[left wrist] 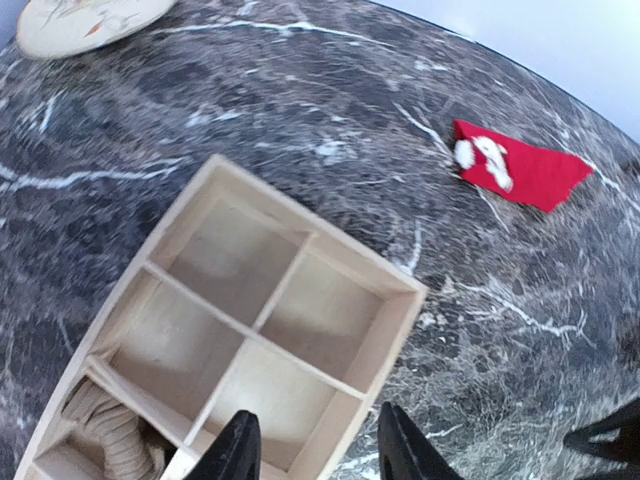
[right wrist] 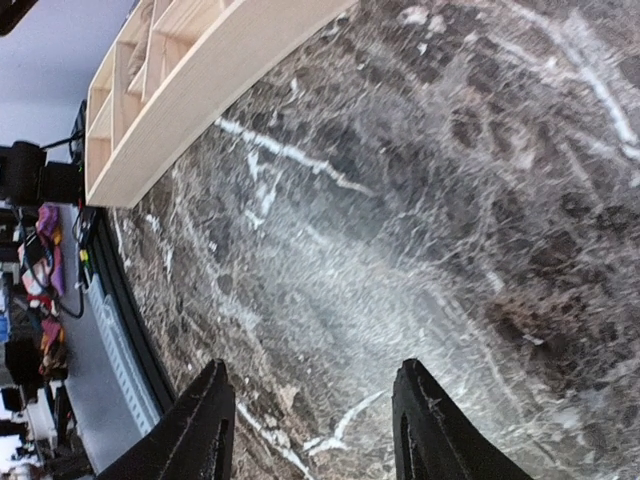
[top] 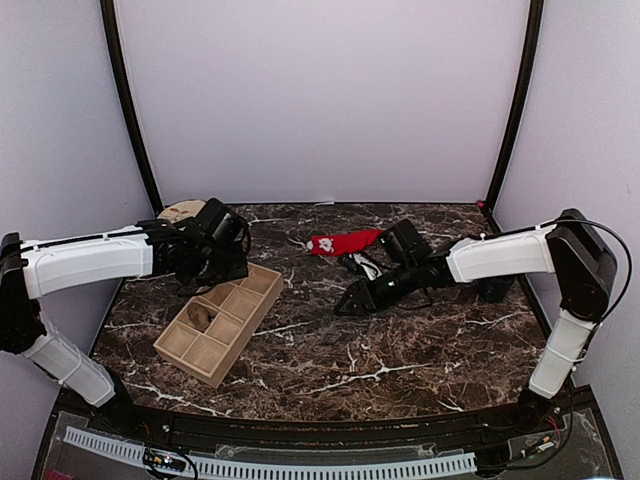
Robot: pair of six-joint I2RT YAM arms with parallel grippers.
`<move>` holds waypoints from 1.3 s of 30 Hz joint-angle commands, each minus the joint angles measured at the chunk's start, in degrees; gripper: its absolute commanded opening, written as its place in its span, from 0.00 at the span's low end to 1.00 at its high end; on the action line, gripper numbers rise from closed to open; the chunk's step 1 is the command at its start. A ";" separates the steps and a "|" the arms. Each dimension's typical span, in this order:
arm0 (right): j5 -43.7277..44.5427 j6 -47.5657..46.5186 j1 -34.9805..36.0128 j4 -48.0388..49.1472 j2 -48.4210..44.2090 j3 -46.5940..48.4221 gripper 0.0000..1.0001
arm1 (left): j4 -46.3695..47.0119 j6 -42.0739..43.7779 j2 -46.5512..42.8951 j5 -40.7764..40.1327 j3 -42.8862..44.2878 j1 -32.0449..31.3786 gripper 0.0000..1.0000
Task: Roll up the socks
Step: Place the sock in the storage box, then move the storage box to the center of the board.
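The red sock with a white patch lies flat on the marble at the back middle; it also shows in the left wrist view. The tan-brown sock sits rolled in a compartment of the wooden tray, and its top shows in the left wrist view. My left gripper is open and empty, hovering over the tray's far end. My right gripper is open and empty, low over bare marble; in the top view it sits in front of the red sock.
A round light plate lies at the back left, also in the left wrist view. The tray's long side shows at the upper left of the right wrist view. Black frame posts stand at the back corners.
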 commanded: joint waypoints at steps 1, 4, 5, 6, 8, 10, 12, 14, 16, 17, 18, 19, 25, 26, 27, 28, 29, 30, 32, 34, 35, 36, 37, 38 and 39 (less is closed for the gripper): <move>11.58 -1.32 -0.97 -2.96 1.04 3.70 0.51 | 9.73 17.87 3.51 1.27 1.08 -2.97 0.43; 15.33 0.94 -3.60 -2.82 2.24 6.04 0.51 | 15.85 22.71 5.62 4.39 -0.50 -4.44 0.43; 16.31 1.73 -4.41 -2.87 2.89 7.21 0.52 | 17.04 24.12 6.34 5.18 -0.53 -4.88 0.43; 17.23 2.16 -5.19 -2.92 3.74 8.80 0.52 | 17.06 24.92 7.33 5.32 -0.04 -5.13 0.43; 18.20 3.12 -6.73 -3.23 6.04 11.51 0.52 | 16.12 26.54 9.69 6.59 1.33 -5.31 0.44; 18.19 4.55 -8.08 -3.19 8.21 13.96 0.52 | 14.92 28.51 11.88 7.05 2.91 -5.77 0.44; 17.63 6.53 -9.12 -2.68 10.23 16.25 0.52 | 12.35 30.00 13.90 6.45 4.49 -6.14 0.45; 17.68 8.30 -9.71 -1.52 11.81 18.27 0.53 | 10.79 30.61 15.30 6.11 5.23 -6.15 0.45; 18.58 9.75 -10.05 -2.20 13.59 21.13 0.53 | 8.94 31.40 16.15 5.95 5.53 -6.15 0.46; 18.64 10.73 -10.14 -2.78 14.45 22.76 0.53 | 7.24 31.27 16.44 5.44 5.83 -6.15 0.46; 18.79 11.62 -10.20 -2.88 15.16 24.05 0.53 | 5.85 31.28 16.59 4.93 6.04 -6.17 0.46; 19.39 12.39 -10.25 -2.84 16.02 25.82 0.53 | 4.98 31.41 16.74 4.28 5.90 -6.15 0.46; 23.77 17.40 -10.50 -5.80 20.50 33.92 0.53 | 2.93 31.07 14.66 3.60 2.06 -6.10 0.46; 24.23 18.31 -10.55 -6.83 21.36 34.98 0.53 | 3.32 31.41 14.20 4.17 1.34 -6.02 0.46; 24.37 19.10 -10.70 -7.46 22.17 36.25 0.53 | 3.47 31.62 13.93 4.92 0.85 -5.90 0.46; 24.39 19.63 -10.78 -8.23 23.05 37.26 0.53 | 3.63 31.85 13.82 5.68 0.44 -5.81 0.46; 24.69 19.89 -10.85 -9.16 24.12 38.19 0.53 | 3.73 32.16 13.85 6.35 0.10 -5.80 0.46; 25.23 19.94 -10.87 -9.81 24.71 38.90 0.53 | 3.97 32.31 13.95 6.73 -0.21 -5.80 0.46; 25.69 19.34 -10.90 -9.41 25.74 39.59 0.54 | 4.84 32.51 14.50 6.70 -0.93 -5.64 0.45; 26.86 17.68 -10.93 -10.19 27.17 41.26 0.54 | 5.55 32.70 15.40 6.75 -1.30 -5.18 0.45; 27.41 16.54 -10.97 -10.99 28.07 42.74 0.54 | 5.63 32.78 15.73 6.84 -1.26 -4.84 0.44; 27.94 15.28 -11.03 -11.57 28.99 44.08 0.54 | 5.78 32.80 16.00 6.97 -1.29 -4.49 0.41; 28.66 13.78 -10.99 -11.70 29.65 45.20 0.54 | 6.43 33.03 16.08 7.28 -1.54 -4.07 0.38; 29.21 12.71 -11.06 -11.57 30.23 46.04 0.54 | 6.91 33.18 16.17 7.36 -1.81 -3.67 0.34; 29.40 11.97 -11.26 -11.44 30.89 46.90 0.54 | 7.40 33.24 16.31 7.37 -2.19 -3.20 0.29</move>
